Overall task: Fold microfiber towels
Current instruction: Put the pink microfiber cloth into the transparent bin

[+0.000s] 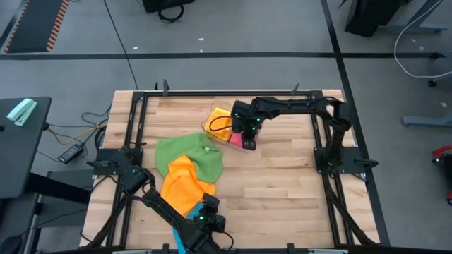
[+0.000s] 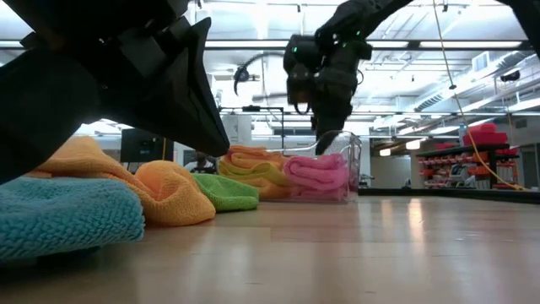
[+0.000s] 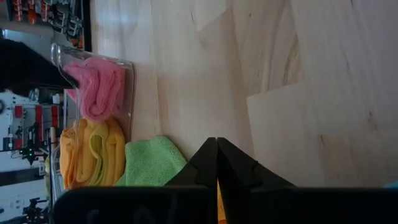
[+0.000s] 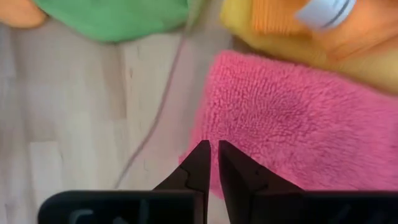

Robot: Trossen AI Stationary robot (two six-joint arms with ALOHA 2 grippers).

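I see the surface (image 1: 282,183) carrying a green towel (image 1: 191,155) near centre with an orange towel (image 1: 185,185) overlapping it at six o'clock. At twelve o'clock, the clear tray (image 1: 212,120) holds a pink towel (image 4: 298,118). My right hand (image 4: 211,158), fingers nearly pressed together, hovers over it. My left hand (image 3: 216,163), pressed together, sits at six o'clock.

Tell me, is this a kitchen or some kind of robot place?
Probably a robot lab or workshop, not a kitchen. A wooden table stands on a bare grey floor with cables trailing, and long ceiling lights and red storage racks show behind.
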